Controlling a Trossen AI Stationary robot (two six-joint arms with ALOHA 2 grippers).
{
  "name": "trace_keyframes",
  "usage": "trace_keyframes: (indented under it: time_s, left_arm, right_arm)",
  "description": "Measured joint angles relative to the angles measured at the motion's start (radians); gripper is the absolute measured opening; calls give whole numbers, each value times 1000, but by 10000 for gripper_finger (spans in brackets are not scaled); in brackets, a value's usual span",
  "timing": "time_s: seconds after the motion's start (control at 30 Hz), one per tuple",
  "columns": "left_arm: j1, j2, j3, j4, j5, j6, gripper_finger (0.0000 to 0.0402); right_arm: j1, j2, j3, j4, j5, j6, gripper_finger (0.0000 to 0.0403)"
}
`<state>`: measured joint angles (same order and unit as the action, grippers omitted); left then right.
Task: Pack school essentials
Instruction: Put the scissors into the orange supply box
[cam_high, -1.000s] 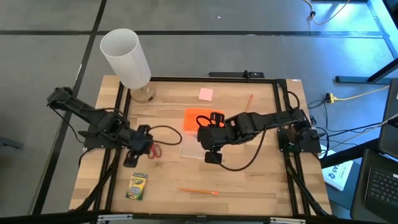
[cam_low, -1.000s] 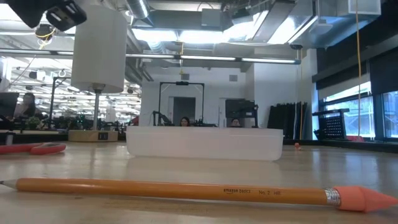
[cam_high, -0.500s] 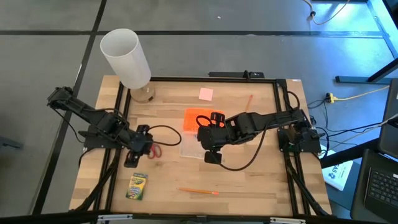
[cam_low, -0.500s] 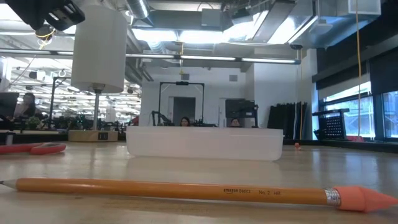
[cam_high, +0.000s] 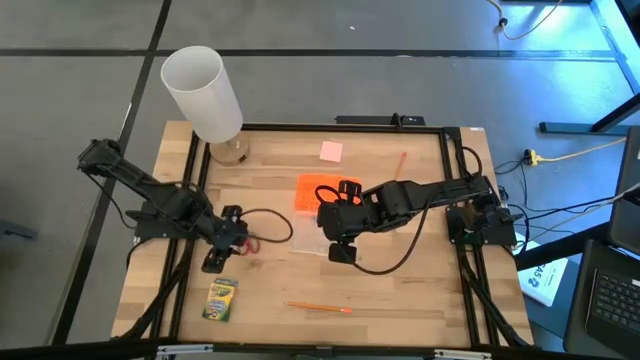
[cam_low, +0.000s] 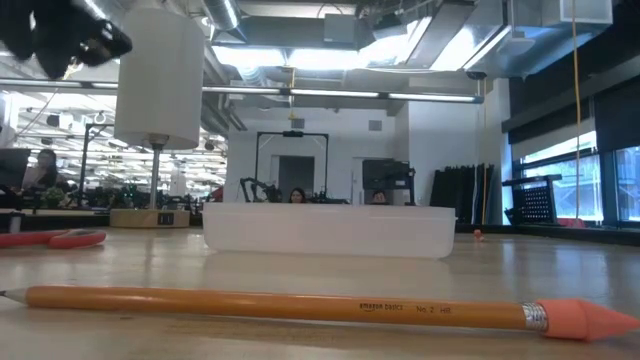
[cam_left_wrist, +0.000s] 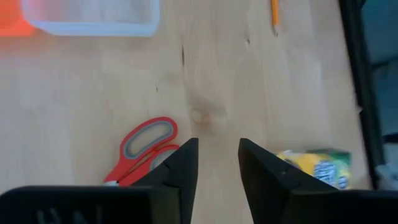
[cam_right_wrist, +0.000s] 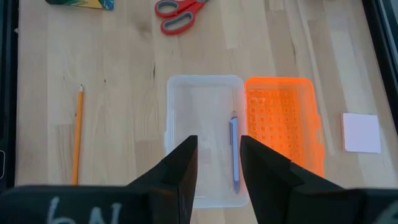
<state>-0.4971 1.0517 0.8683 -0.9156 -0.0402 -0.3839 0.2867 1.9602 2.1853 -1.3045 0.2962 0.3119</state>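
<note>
My left gripper (cam_high: 222, 246) hangs open above the table, just left of the red-handled scissors (cam_high: 249, 243), which lie flat; in the left wrist view its fingers (cam_left_wrist: 217, 163) stand beside the scissors' handles (cam_left_wrist: 147, 146). The green-and-yellow crayon box (cam_high: 220, 298) lies nearer the near edge. My right gripper (cam_high: 340, 238) is open above the clear box (cam_right_wrist: 205, 146), where a grey pen (cam_right_wrist: 234, 154) lies. An orange-wood pencil (cam_high: 318, 307) lies near the near edge. A second pencil (cam_high: 400, 164) and the pink sticky-note pad lie toward the far edge.
The clear box's orange lid (cam_high: 318, 190) lies open on the table beside it. A tall white cylinder (cam_high: 203, 92) stands at the far left corner. Black frame rails (cam_high: 192, 160) run along the table's edges. Bare wood shows at the near right.
My left gripper has dropped slightly and opened partway. My right arm and the objects on the table have kept still.
</note>
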Motion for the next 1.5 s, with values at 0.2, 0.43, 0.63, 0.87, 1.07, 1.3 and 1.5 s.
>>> trace_keyframes:
  time_s: [0.2,0.43,0.63,0.87,1.07,1.3,1.5]
  left_arm:
    - [-27,15,-127,188,-3,72,106]
    - [-27,69,-217,335,-100,75,106]
    - [-27,167,-239,363,-149,-25,106]
    - [-26,260,-239,388,-157,-111,106]
    - [-18,302,-239,394,-160,-139,106]
    - [-17,342,-239,387,-201,-191,106]
    - [-17,367,-239,387,-203,-217,106]
  right_arm:
    - [0,0,0,-1,0,-2,123]
    - [0,0,0,-1,-1,-2,123]
    - [0,0,0,-1,-1,-2,123]
    - [0,0,0,-1,-1,-4,123]
    - [0,0,0,-3,-1,-6,123]
    - [0,0,0,-5,-1,-10,123]
    - [0,0,0,-8,-1,-10,123]
